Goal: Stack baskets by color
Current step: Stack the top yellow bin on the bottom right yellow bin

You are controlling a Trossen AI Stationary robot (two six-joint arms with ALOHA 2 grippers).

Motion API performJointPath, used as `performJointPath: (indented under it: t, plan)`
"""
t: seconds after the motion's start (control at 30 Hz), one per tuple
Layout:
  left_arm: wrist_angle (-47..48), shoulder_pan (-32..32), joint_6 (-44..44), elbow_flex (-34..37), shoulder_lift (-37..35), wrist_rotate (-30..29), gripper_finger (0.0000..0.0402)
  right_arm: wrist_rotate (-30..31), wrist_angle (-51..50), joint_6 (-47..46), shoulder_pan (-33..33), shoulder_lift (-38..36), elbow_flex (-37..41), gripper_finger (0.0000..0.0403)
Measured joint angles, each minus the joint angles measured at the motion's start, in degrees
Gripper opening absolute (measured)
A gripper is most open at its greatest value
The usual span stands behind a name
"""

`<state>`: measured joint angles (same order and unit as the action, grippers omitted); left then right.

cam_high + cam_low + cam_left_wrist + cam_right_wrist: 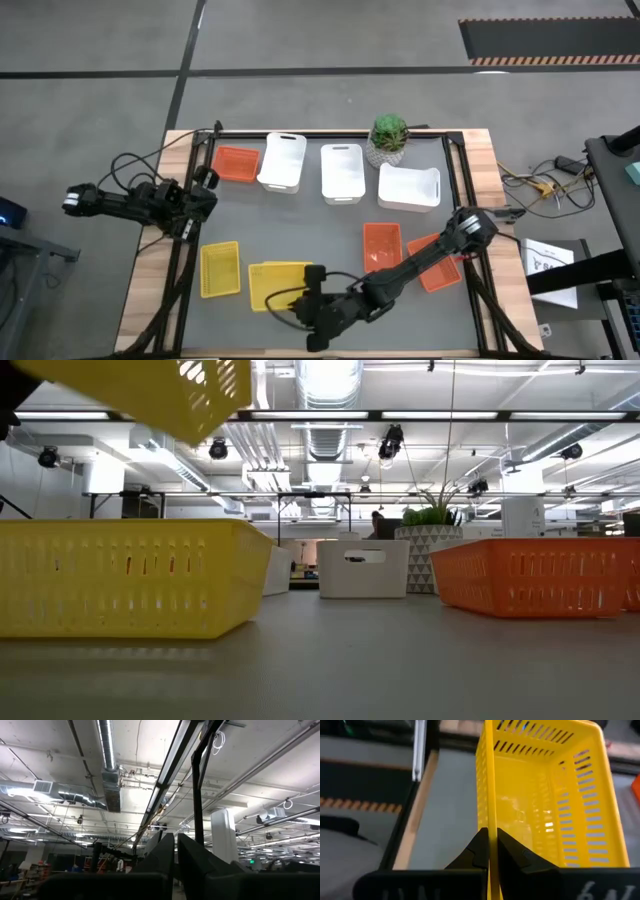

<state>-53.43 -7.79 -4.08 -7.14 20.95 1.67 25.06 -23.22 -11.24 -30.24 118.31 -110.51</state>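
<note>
My right gripper (492, 852) is shut on a yellow basket (280, 285) and holds it up near the table's front edge; the low view shows this basket (160, 390) tilted high above the table. A second yellow basket (220, 268) stands on its base to the left of it. Three white baskets (342, 172) line the far side, and an orange basket (236, 163) sits at the far left. Two more orange baskets (382, 245) lie at the right. My left gripper (207, 185) waits shut at the left edge, pointing up. My right gripper pinches one side wall of the yellow basket at its rim (490, 827), with one finger (512, 852) inside the basket and the other outside. The fingers come from the table's right side and lie along that wall. The basket is lifted clear of the table and tilted.
A green plant in a white patterned pot (388, 140) stands at the far edge between the white baskets. Bare grey table surface (310, 225) lies in the middle. Cables (545, 185) trail beyond the right edge.
</note>
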Motion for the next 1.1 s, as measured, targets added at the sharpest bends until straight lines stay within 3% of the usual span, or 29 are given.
performJointPath:
  t: [0.33,0.6,0.9,1.1]
  plan:
    - [-0.09,0.0,-0.02,0.04,-0.13,0.22,0.0006,0.91,-28.03,-6.73,0.13,15.2,-24.53,0.0009]
    - [-1.17,0.02,0.4,0.0,-0.66,0.2,0.0006,4.92,-27.44,-9.58,0.4,14.61,-21.21,0.0009]
    - [-1.87,0.02,0.46,-0.09,-1.12,0.22,0.0006,4.98,-26.69,-8.85,0.63,14.9,-19.91,0.0011]
    - [-2.1,0.02,0.5,-0.09,-1.59,0.24,0.0006,5.01,-23.15,-8.83,0.94,14.98,-17.78,0.0048]
